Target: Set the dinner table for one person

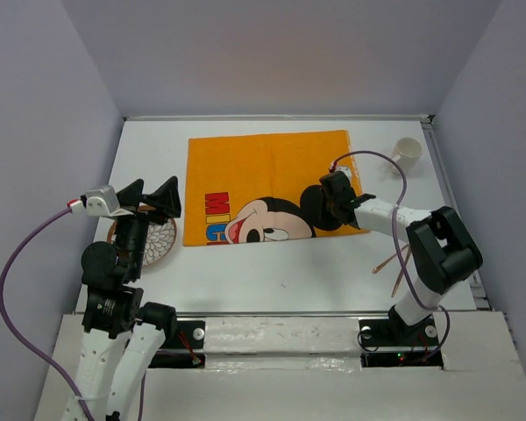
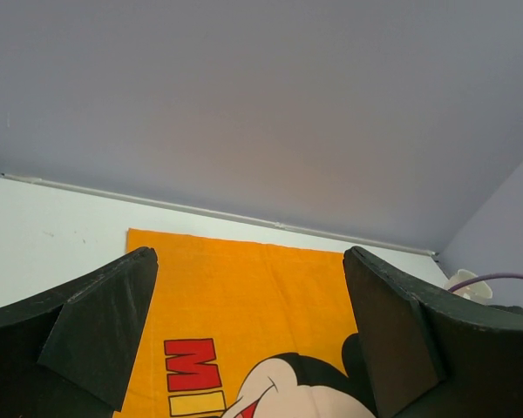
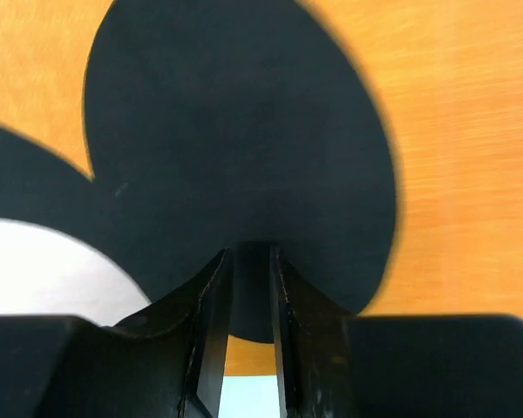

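The dinner table point(image 1: 272, 276) is a white tabletop. An orange Mickey Mouse mat point(image 1: 263, 171) lies flat on its far middle; it also shows in the left wrist view point(image 2: 244, 287) and the right wrist view point(image 3: 471, 131). My right gripper point(image 1: 334, 198) is down on the mat near its near right edge, over the black ear point(image 3: 235, 131). Its jaws are closed to a narrow slit, with the cloth point(image 3: 251, 257) flat beneath them. My left gripper point(image 1: 154, 198) is open and empty, held above a patterned plate point(image 1: 164, 243) at the left, and it faces the mat point(image 2: 251, 279).
A white cup point(image 1: 407, 150) stands at the far right, beside the mat. A pair of wooden chopsticks point(image 1: 391, 261) lies on the table next to the right arm. Purple cables hang from both wrists. Grey walls close in the table on three sides.
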Motion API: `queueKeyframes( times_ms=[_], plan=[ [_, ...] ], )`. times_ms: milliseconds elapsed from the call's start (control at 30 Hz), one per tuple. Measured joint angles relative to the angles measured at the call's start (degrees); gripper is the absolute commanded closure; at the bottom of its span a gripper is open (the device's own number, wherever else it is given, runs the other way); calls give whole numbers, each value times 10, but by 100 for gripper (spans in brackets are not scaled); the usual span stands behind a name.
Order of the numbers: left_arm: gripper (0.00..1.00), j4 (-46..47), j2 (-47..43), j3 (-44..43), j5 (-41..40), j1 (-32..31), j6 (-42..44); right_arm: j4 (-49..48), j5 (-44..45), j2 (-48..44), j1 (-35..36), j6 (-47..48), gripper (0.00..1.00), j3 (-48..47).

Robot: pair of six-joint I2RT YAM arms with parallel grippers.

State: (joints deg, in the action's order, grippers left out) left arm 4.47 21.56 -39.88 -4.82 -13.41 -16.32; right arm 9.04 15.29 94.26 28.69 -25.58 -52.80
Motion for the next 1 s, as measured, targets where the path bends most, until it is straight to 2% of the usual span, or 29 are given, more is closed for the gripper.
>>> queueKeyframes(
  times_ms=[33, 100, 300, 500, 667, 800, 833, 900, 1000],
  plan=[
    [1, 0, 0, 0, 0, 0, 0, 0, 0, 11, -3, -1, 76, 2],
    [1, 0, 0, 0, 0, 0, 0, -4, -5, 26, -2, -2, 79, 1],
    [1, 0, -1, 0, 0, 0, 0, -19, -14, 27, -1, -26, 80, 10],
    [1, 0, -4, 0, 0, 0, 0, -26, -30, -30, -1, -57, 81, 76],
    [1, 0, -4, 0, 0, 0, 0, -29, -39, -46, -1, -71, 78, 92],
    [1, 0, -4, 0, 0, 0, 0, -11, -41, -58, -1, -67, 50, 91],
    [1, 0, -4, 0, 0, 0, 0, 0, -44, -72, 1, -63, 38, 90],
    [1, 0, -4, 0, 0, 0, 0, 13, -50, -101, 9, -53, 27, 87],
    [1, 0, -4, 0, 0, 0, 0, 12, -78, -145, 43, -40, 19, 56]
  ],
)
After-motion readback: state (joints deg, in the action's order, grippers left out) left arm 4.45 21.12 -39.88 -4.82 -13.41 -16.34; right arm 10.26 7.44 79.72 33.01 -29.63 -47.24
